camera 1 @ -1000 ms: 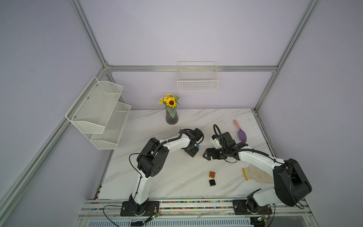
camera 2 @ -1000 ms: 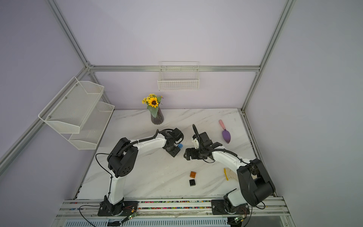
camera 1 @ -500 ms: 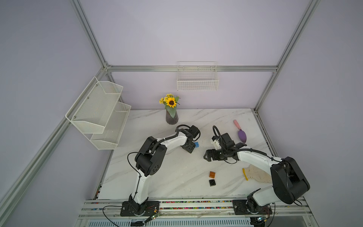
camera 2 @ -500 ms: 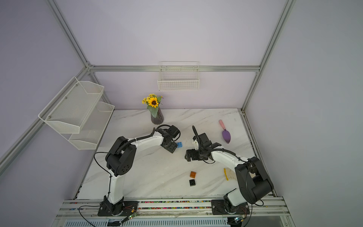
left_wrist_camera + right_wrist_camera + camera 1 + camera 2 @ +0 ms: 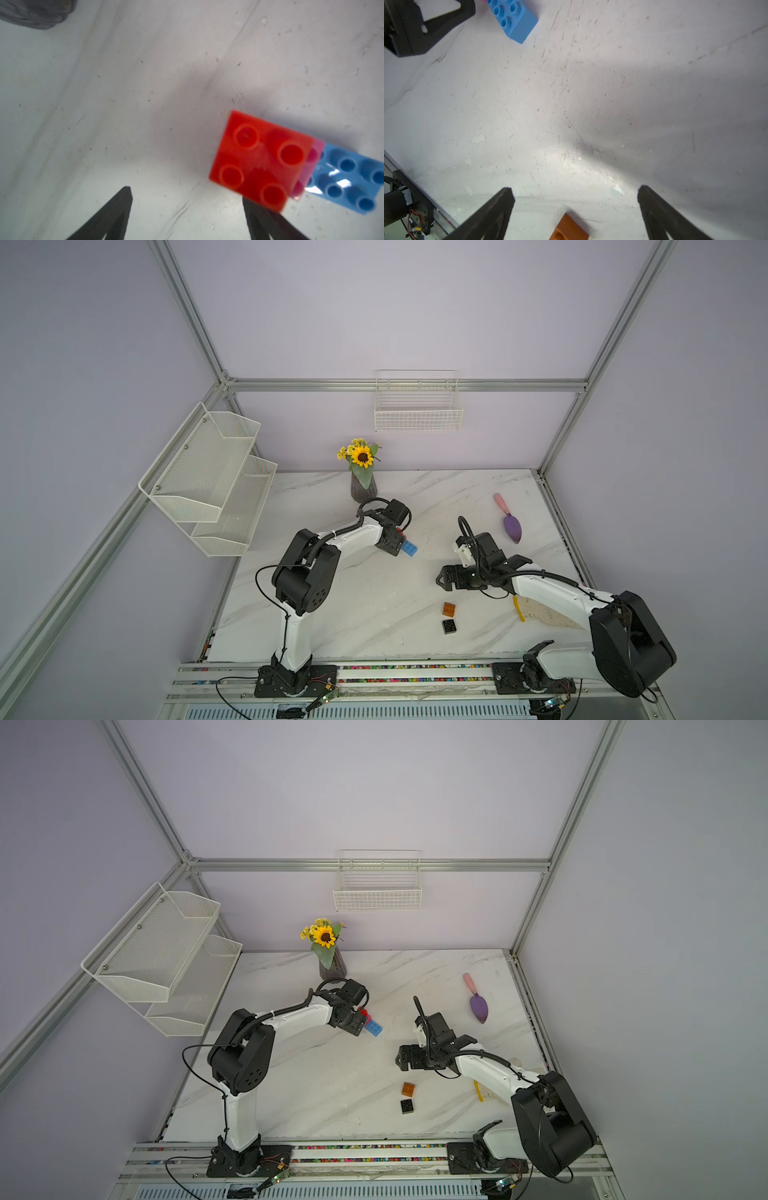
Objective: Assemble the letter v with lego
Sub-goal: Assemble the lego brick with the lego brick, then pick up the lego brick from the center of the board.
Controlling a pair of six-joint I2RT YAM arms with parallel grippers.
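My left gripper has drawn back toward the vase, uncovering the stack. Its jaws now stand wide with nothing between them. The red brick sits on the pink brick, which overlaps the blue brick, all on the table just beside one fingertip. My right gripper is spread wide and empty, near the orange brick. The black brick lies just beside the orange one.

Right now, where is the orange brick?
In both top views the orange brick lies on the table, right of centre, beside the black brick and near the open right pincer.
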